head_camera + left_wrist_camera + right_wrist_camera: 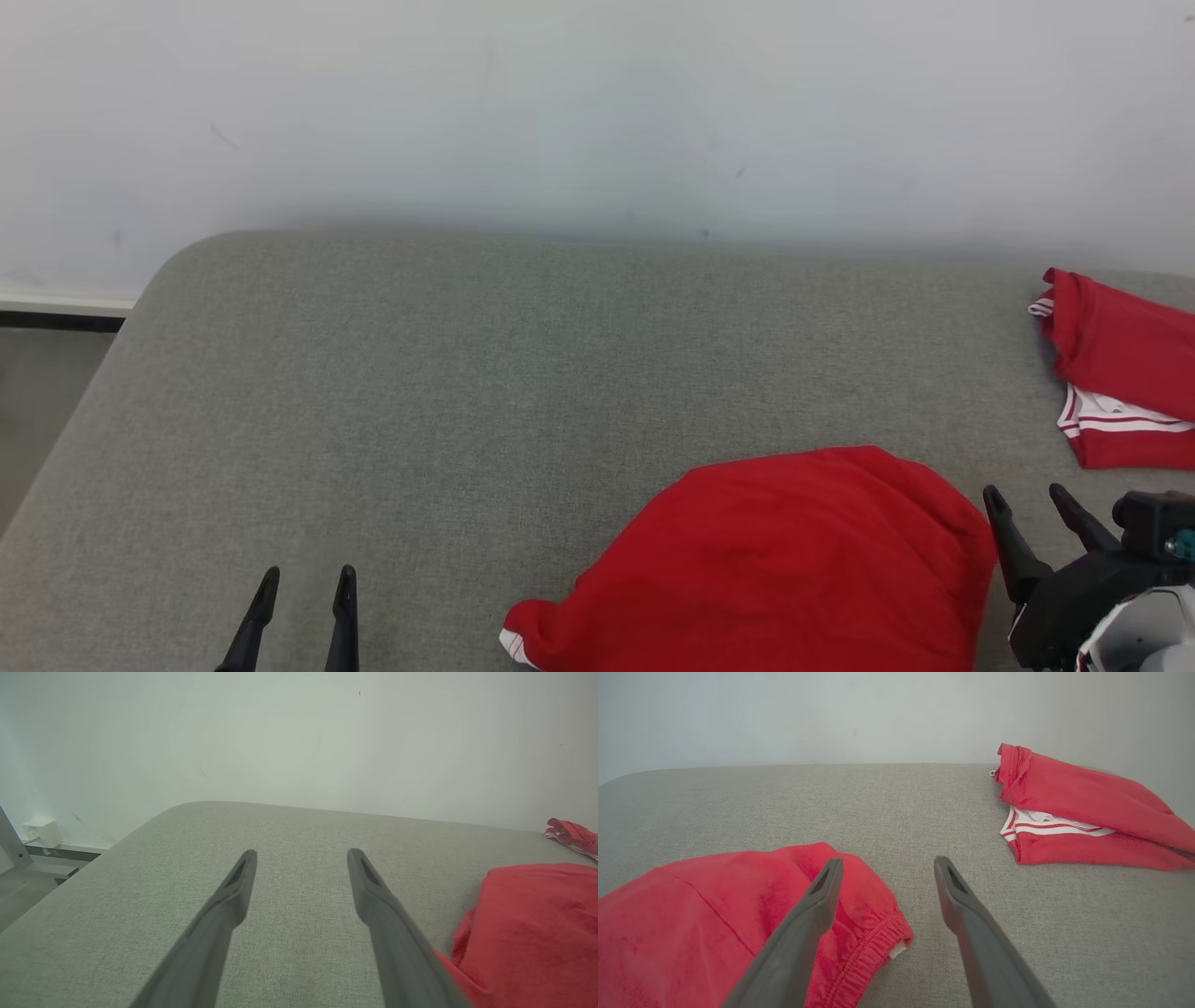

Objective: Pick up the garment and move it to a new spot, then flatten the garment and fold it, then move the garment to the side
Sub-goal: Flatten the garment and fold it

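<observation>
Red garment (pixel 775 551) sits bunched lower right on the grey tabletop (pixel 467 373), white tag (pixel 896 950) unreadable. Left pincer (pixel 309 571) spread, empty, lower left; right pincer (pixel 1023 491) spread, empty, just beside the garment.

The red shorts (pixel 794 551) are lying in a loose, rounded heap near, right of centre, on the grey cushion (pixel 420 392), elastic waistband (pixel 873 952) facing right, white-trimmed hem (pixel 512 644) poking out left.
</observation>
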